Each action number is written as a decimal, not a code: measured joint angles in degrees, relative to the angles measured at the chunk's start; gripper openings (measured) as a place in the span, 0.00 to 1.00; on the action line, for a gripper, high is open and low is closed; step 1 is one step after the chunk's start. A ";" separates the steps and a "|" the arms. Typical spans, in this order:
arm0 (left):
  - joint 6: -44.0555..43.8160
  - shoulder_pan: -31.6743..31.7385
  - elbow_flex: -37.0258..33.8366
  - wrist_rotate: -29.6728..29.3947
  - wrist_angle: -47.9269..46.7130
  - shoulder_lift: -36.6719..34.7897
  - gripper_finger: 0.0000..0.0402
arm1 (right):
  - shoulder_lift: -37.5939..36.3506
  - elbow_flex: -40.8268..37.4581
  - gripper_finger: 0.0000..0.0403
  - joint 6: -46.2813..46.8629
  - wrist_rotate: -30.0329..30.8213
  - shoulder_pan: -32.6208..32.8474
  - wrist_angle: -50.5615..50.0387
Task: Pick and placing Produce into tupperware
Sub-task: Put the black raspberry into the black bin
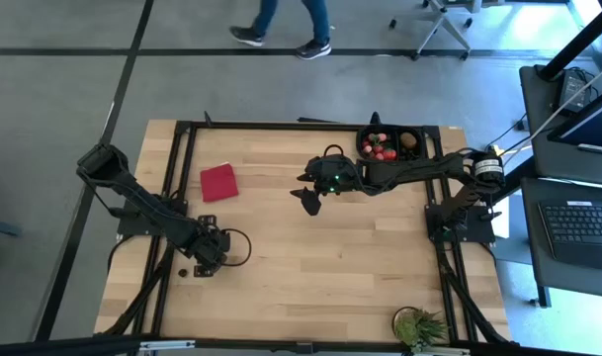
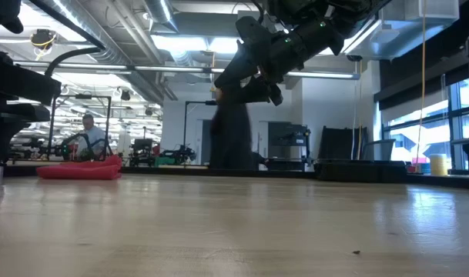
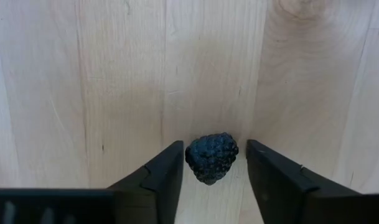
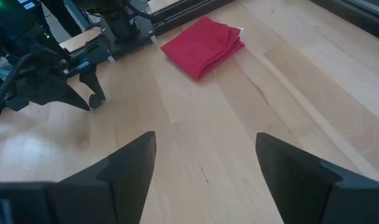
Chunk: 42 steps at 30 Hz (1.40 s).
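A dark, bumpy blackberry [image 3: 211, 157] rests on the wooden table. My left gripper [image 3: 214, 171] points straight down over it near the table's left front [image 1: 200, 259], open, with one finger on each side of the berry. The black tupperware [image 1: 364, 138] stands at the far right and holds red strawberries [image 1: 383, 151] and a brown lump [image 1: 408, 140]. My right gripper [image 1: 308, 198] hangs open above the table's middle with nothing between its fingers [image 4: 205, 149]. My left gripper has one finger [image 3: 167, 171] standing right against the blackberry's side. I cannot tell whether it touches. The other finger [image 3: 270, 174] stands a small gap away. The berry lies on the table.
A folded red cloth [image 1: 218, 182] lies left of centre toward the far edge. A small dark piece [image 1: 183, 269] sits on the table beside my left gripper. A spiky green plant [image 1: 419, 326] stands at the near right. A person [image 1: 281, 25] walks past beyond the far edge.
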 joint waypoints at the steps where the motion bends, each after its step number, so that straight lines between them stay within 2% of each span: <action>1: 0.00 0.01 0.00 0.00 0.00 0.00 0.39 | 0.00 0.00 0.69 0.00 0.00 0.00 0.00; 9: -0.13 0.04 0.10 -0.05 -0.16 -0.11 0.24 | 0.00 0.00 0.69 0.02 0.00 0.01 -0.02; 16: -0.32 0.92 0.11 -1.62 -0.05 -0.11 0.26 | 0.02 0.00 0.69 2.08 -0.33 0.02 0.00; 18: 0.53 2.11 0.45 -2.28 -0.26 -0.11 0.25 | 0.00 0.00 0.69 4.09 -3.01 -0.03 0.01; 22: 5.33 5.36 2.94 -4.40 -0.25 -0.11 0.22 | 0.00 0.00 0.69 8.01 -12.06 -1.14 -0.02; 27: 16.75 9.20 9.11 -11.38 -0.72 -0.11 0.23 | 0.00 0.00 0.69 11.17 -19.53 -2.03 0.97; 34: 33.45 13.48 18.66 -24.57 -1.01 -0.11 0.21 | 0.00 0.00 0.69 12.94 -19.58 -1.98 3.24; 39: 39.89 15.92 22.92 -36.28 1.76 -0.11 0.23 | 0.00 0.00 0.69 10.57 -18.59 -1.18 10.91; 42: 45.77 16.84 24.40 -40.66 5.63 -0.11 0.23 | 0.00 0.02 0.69 7.18 -16.26 0.07 16.20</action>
